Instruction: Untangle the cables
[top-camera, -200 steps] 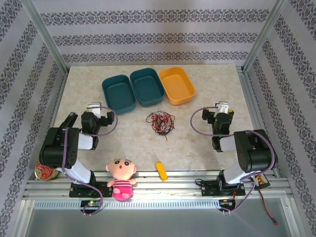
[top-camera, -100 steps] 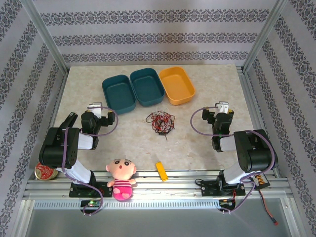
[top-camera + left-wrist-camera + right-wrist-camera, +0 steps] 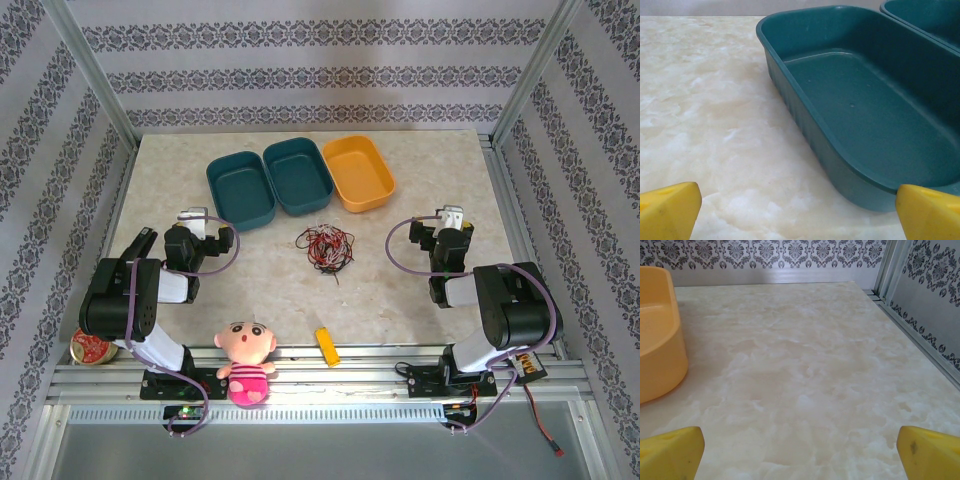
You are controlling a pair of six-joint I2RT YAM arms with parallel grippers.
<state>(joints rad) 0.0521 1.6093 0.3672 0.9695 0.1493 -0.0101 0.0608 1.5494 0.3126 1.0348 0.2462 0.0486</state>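
Observation:
The cables [image 3: 325,247] lie as a small tangled bundle of red, black and white wires on the marble table, midway between the two arms. My left gripper [image 3: 200,222] rests folded back at the left, well apart from the bundle. Its yellow fingertips [image 3: 667,207] stand wide open with bare table between them, just in front of a teal tray [image 3: 865,120]. My right gripper [image 3: 447,220] sits folded back at the right, open too, its yellow fingertips [image 3: 932,450] spread over bare marble. Neither gripper touches the cables.
Two teal trays [image 3: 240,190] [image 3: 298,175] and an orange tray [image 3: 358,172] stand in a row behind the cables. A doll [image 3: 245,360] and a yellow block [image 3: 326,346] lie at the near edge. A red round tin [image 3: 92,350] sits at the front left.

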